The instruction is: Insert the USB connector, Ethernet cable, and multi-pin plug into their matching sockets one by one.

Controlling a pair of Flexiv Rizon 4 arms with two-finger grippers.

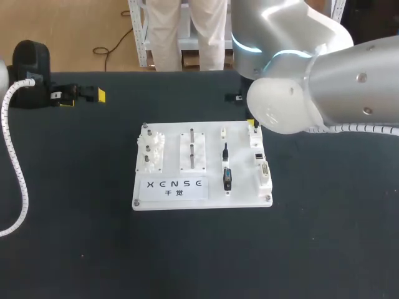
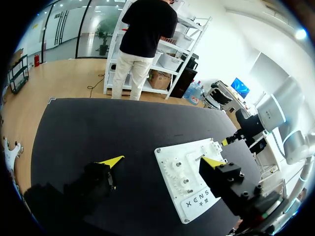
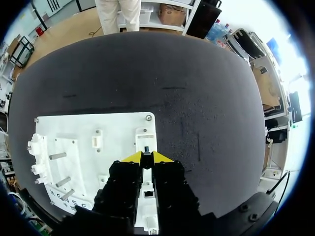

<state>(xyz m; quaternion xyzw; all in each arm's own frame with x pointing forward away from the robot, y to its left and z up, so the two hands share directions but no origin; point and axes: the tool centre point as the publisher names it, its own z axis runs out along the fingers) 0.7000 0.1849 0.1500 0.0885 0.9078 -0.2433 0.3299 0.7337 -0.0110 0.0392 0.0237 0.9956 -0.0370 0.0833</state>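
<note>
The white board (image 1: 212, 187) lies mid-table. Its row of holders carries a black cable plug (image 1: 225, 150) and a dark multi-pin plug (image 1: 227, 178); the far holder (image 1: 223, 132) is empty. Sockets (image 1: 260, 156) line the board's right edge. My right gripper (image 3: 146, 157) hovers over the far end of that socket strip (image 3: 145, 135), shut on a small dark connector (image 3: 146, 149), apparently the USB one. In the head view my own arm hides it except one yellow tip (image 1: 250, 123). My left gripper (image 2: 162, 161) is open and empty, off the board at the table's far left (image 1: 87, 94).
On the board's left part stand a block of white gears (image 1: 149, 149) and a block with metal posts (image 1: 192, 149). A white coiled cable (image 1: 15, 168) hangs along the left side. My right arm's large elbow (image 1: 287, 106) looms over the board's far right corner.
</note>
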